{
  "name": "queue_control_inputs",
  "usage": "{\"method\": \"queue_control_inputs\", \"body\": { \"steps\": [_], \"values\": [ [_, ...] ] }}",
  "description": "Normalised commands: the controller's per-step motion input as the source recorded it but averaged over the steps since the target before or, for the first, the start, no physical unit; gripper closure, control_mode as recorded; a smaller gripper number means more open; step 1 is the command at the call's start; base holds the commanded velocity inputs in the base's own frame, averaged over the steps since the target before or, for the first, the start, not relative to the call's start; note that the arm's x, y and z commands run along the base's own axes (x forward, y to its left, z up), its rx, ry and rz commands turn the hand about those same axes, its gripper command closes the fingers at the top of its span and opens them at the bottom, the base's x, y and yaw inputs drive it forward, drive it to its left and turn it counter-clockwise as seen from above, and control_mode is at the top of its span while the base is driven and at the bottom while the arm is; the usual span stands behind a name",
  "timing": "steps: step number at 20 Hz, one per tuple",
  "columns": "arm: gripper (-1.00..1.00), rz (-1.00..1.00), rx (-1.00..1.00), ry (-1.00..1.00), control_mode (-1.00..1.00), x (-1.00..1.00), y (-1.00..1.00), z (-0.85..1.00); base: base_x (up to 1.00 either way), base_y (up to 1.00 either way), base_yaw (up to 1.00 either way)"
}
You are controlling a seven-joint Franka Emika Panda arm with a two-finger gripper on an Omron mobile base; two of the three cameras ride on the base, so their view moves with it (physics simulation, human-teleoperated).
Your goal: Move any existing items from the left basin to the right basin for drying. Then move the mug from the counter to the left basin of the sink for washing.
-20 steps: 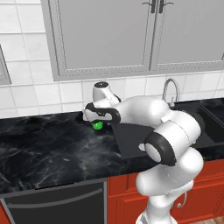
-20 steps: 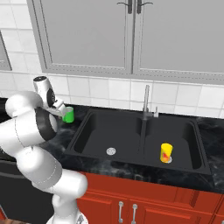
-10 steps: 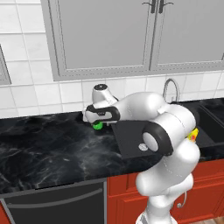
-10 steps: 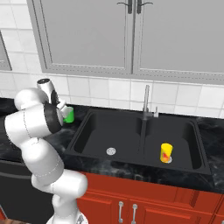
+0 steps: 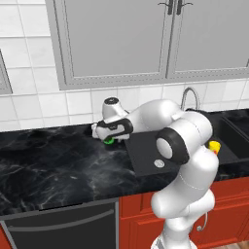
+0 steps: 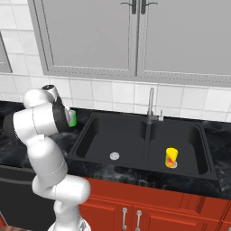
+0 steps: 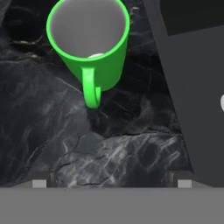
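Green cylindrical mug (image 7: pixel 89 41), pale inside, handle facing camera | upright on black veined marble counter (image 7: pixel 65 140) | gripper (image 7: pixel 111 183) spread, ungrasping.

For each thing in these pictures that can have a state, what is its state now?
Mug: upright on the counter, empty, not gripped.
Gripper: open, above the counter short of the mug.
Left basin: empty.
Right basin: holds a yellow object, upright.
Cabinet doors: closed.
Faucet: no water visible.

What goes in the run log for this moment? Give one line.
stage: approaching mug | pincer: open, empty | mug: upright on counter | yellow object: right basin
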Motion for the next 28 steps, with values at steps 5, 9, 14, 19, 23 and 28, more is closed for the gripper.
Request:
{"method": "queue_control_inputs", "body": {
  "steps": [5, 9, 14, 19, 23, 28],
  "values": [
    [-1.00, 0.00, 0.00, 0.00, -1.00, 0.13, 0.00, -0.22, 0.00, 0.00, 0.00],
    [-1.00, 0.00, 0.00, 0.00, -1.00, 0.13, -0.01, -0.14, 0.00, 0.00, 0.00],
    [-1.00, 0.00, 0.00, 0.00, -1.00, 0.20, 0.00, -0.01, 0.00, 0.00, 0.00],
    [-1.00, 0.00, 0.00, 0.00, -1.00, 0.24, 0.00, 0.00, 0.00, 0.00, 0.00],
    [-1.00, 0.00, 0.00, 0.00, -1.00, 0.22, 0.00, -0.03, 0.00, 0.00, 0.00],
    [-1.00, 0.00, 0.00, 0.00, -1.00, 0.23, 0.00, -0.06, 0.00, 0.00, 0.00]
  ]
}}
